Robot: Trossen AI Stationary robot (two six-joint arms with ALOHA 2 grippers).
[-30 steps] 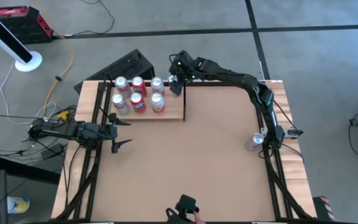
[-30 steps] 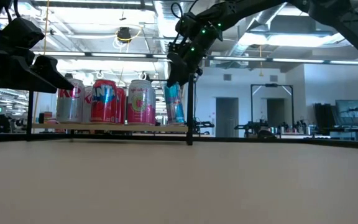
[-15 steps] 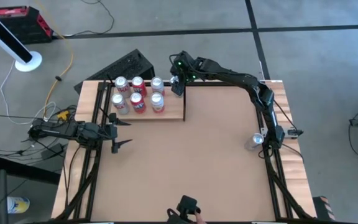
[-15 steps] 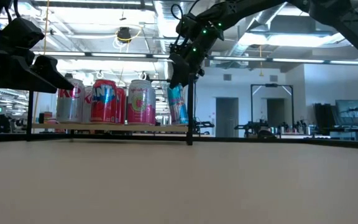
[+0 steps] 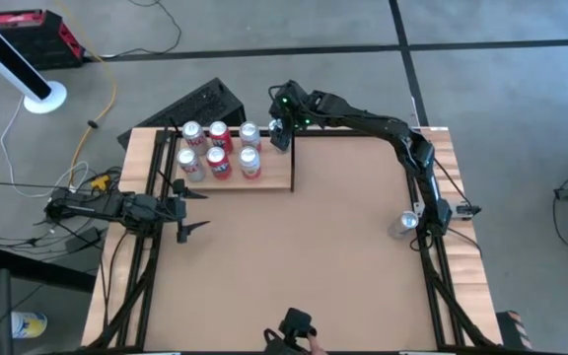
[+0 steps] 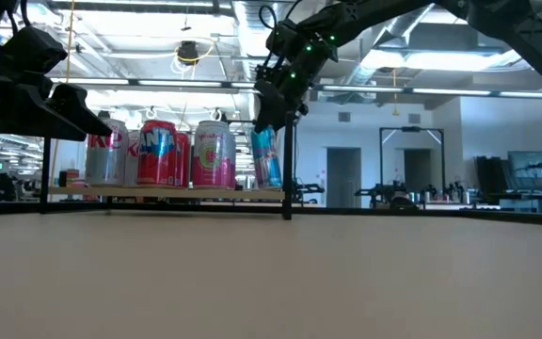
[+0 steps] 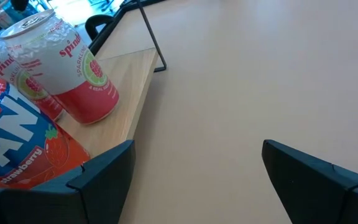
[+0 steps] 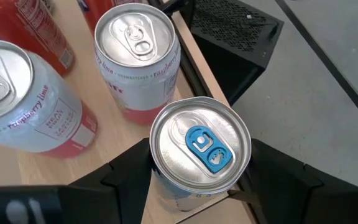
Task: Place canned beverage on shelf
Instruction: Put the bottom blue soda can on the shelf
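The pale wood shelf (image 5: 274,176) lies at the table's far left, with a thin black upright (image 6: 288,169) at its right end. Several red, pink and silver cans (image 5: 217,150) stand upright on it in two rows. My right gripper (image 5: 280,134) is shut on a silver-and-blue can (image 6: 264,157) with a blue tab (image 8: 202,147), at the shelf's far right corner beside a pink can (image 8: 138,59). My left gripper (image 5: 191,209) is open and empty just in front of the shelf's near left part, level with the cans (image 7: 67,68). My right gripper pinches the blue can between its two fingers (image 8: 126,171), on opposite sides of its wall just under the top rim (image 8: 160,163). The fingers come from above, pointing down. The can stands nearly upright with its bottom at shelf level; whether it rests on the plank I cannot tell.
Another silver can (image 5: 403,225) stands on the brown tabletop by the right arm's base. A black box (image 5: 200,104) lies on the floor behind the shelf. The wide brown board (image 5: 304,256) in front of the shelf holds nothing else.
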